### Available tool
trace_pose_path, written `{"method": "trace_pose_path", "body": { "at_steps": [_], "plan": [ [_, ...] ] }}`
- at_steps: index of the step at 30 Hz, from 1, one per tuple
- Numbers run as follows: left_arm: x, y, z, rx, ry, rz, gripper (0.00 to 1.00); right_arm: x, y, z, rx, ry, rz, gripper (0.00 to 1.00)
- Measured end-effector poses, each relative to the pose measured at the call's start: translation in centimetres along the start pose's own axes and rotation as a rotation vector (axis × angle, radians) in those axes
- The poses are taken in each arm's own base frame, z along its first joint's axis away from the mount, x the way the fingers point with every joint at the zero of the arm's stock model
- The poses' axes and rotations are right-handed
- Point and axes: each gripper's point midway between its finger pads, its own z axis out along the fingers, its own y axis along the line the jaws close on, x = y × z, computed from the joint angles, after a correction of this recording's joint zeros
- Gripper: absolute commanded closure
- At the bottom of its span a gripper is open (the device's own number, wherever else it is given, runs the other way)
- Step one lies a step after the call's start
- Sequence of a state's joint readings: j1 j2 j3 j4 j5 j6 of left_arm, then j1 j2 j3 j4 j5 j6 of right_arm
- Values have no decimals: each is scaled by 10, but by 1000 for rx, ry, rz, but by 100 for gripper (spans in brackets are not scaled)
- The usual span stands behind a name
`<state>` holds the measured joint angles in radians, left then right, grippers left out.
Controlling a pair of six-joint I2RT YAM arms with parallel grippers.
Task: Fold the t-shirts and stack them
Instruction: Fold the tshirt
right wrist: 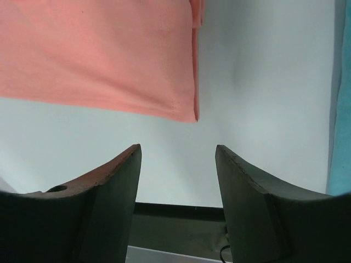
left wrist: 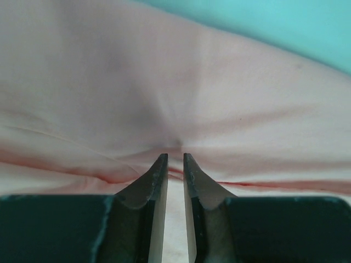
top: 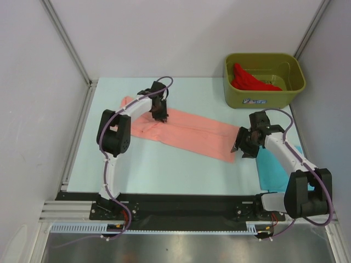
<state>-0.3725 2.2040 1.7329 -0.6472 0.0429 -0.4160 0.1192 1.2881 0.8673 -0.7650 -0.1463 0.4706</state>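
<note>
1. From above:
   - Shows the pink shirt (top: 186, 134) as a long band slanting from upper left to lower right across the table (top: 164, 170). Probably folded lengthwise already, to narrow it for a cross fold.
   - Finds the left gripper (top: 160, 116) pressed onto the band's upper-left part, seemingly to hold the cloth there.
   - Finds the right gripper (top: 237, 147) at the band's lower-right end, just beside the corner.
   - Puts the blue shirt (top: 271, 170) flat at lower right, partly under the right arm, likely as the base of the stack.
   - Leaves the red shirt (top: 247, 81) bunched in the tub (top: 293, 90) at upper right, not yet folded.

2. From the left wrist:
   - Fills most of the frame with the pink shirt (left wrist: 109, 82), with a strip of table (left wrist: 307, 27) at upper right.
   - Shows the left gripper (left wrist: 174, 158) nearly closed at lower centre, creases running in toward its tips.
   - Cannot see the contact itself, but reads as slightly open and opening at the pink shirt.

3. From the right wrist:
   - Shows the right gripper (right wrist: 178, 150) spread wide at bottom centre, holding nothing.
   - Places the pink shirt (right wrist: 98, 55) in the upper left, its corner just above the gap and apart from both fingers, with bare table (right wrist: 263, 82) between.
   - Catches the blue shirt (right wrist: 343, 109) as a sliver at the right edge.
   - Looks lined up on that corner, ready to lift the end over.
</note>
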Motion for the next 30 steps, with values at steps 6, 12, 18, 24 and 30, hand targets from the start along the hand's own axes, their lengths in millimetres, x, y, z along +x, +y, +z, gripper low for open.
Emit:
{"method": "trace_pose_path", "body": {
  "at_steps": [6,12,18,24,30],
  "plan": [
    [-13,-2,-10,-4,-25,19,67,-21,12,16,1,16,27,58],
    [16,2,-44,25,-11,-21,62,-37,31,42,-36,42,73,81],
    [26,21,-68,32,-30,-57,66,-28,50,59,-89,75,56,97],
    [33,104,-85,-51,-48,-265,58,6,27,76,-56,140,58,92],
    [21,198,-127,-111,-190,-556,62,11,25,77,-76,128,31,86]
  ]
}}
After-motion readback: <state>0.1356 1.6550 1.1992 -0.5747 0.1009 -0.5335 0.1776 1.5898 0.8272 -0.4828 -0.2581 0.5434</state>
